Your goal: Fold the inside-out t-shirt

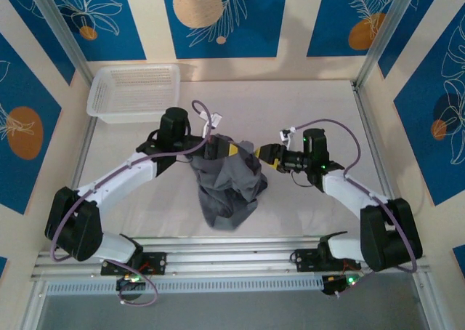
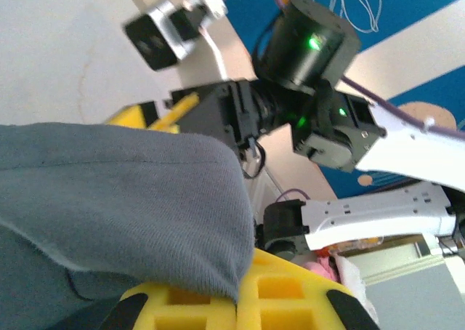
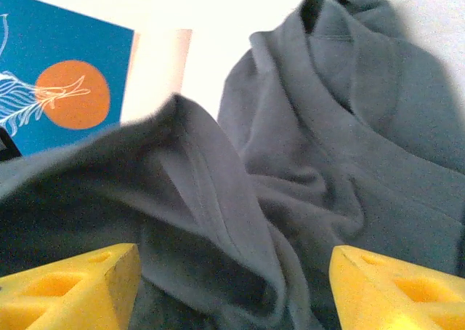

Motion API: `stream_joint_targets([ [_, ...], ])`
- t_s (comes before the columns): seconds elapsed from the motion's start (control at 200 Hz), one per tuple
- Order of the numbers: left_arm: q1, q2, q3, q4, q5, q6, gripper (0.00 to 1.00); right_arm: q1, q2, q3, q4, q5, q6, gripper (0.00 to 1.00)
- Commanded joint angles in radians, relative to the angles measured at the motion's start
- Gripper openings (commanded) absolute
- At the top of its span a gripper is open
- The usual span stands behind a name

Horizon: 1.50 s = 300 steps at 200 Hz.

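**Left gripper pinches the shirt's top edge; right gripper stands open beside it**

Left gripper (image 1: 224, 150) is closed on a bunched upper edge of the inside-out t-shirt (image 1: 229, 188), and in its wrist view grey fabric drapes over a yellow finger (image 2: 290, 294). Facing it, the right gripper (image 1: 261, 155) has its yellow fingers (image 3: 80, 286) spread wide, with folds of cloth between them but nothing gripped. The shirt hangs crumpled from the left gripper, its lower end resting mid-table (image 1: 312, 112). A white basket (image 1: 134, 91) sits at the far left corner.
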Motion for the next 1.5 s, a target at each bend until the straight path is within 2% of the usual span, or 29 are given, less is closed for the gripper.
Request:
stream_joint_targets([
  [0.0,-0.022,-0.035,0.015,0.013,0.039,0.051,0.0,0.019,0.036,0.051,0.057,-0.102,-0.011,0.67],
  [0.11,-0.023,-0.039,0.025,-0.026,0.01,0.071,0.0,0.02,0.015,0.031,0.086,-0.049,0.017,0.24],
  [0.205,-0.022,-0.035,0.024,-0.046,-0.011,0.078,0.0,0.02,-0.053,-0.001,0.075,0.029,0.024,0.0],
  [0.385,-0.017,-0.024,0.021,-0.088,-0.075,0.098,0.0,0.024,-0.223,-0.026,-0.002,0.082,0.029,0.0],
  [0.57,0.027,-0.001,0.025,-0.232,-0.242,0.146,0.0,0.031,-0.425,-0.027,-0.083,0.127,0.049,0.0],
  [0.64,0.047,-0.002,0.001,-0.184,-0.207,0.124,0.1,0.03,-0.479,-0.038,-0.091,0.147,0.053,0.0],
  [0.75,0.047,-0.03,-0.017,-0.112,-0.138,0.104,0.34,0.031,-0.498,-0.04,-0.112,0.149,0.061,0.0],
  [0.865,0.042,-0.089,0.006,-0.209,-0.172,0.207,0.5,0.034,-0.494,-0.035,-0.12,0.155,0.077,0.0],
  [0.925,0.014,-0.124,0.041,-0.332,-0.278,0.32,0.53,0.038,-0.491,-0.028,-0.115,0.155,0.083,0.0],
  [1.025,-0.113,-0.163,0.094,-0.467,-0.567,0.47,0.53,0.05,-0.482,-0.009,-0.128,0.159,0.076,0.0],
  [1.135,-0.262,-0.151,0.132,-0.514,-0.93,0.532,0.53,0.064,-0.471,0.004,-0.138,0.165,0.078,0.0],
  [1.215,-0.357,-0.088,0.183,-0.54,-1.103,0.561,0.52,0.075,-0.469,0.006,-0.138,0.178,0.08,0.0],
  [1.28,-0.408,-0.026,0.228,-0.551,-1.166,0.555,0.54,0.08,-0.467,0.007,-0.138,0.184,0.079,0.0],
  [1.4,-0.417,0.072,0.273,-0.538,-1.24,0.488,0.58,0.086,-0.465,0.017,-0.141,0.184,0.08,0.0],
  [1.495,-0.417,0.118,0.29,-0.506,-1.204,0.471,0.64,0.094,-0.466,0.025,-0.15,0.184,0.077,0.0],
])
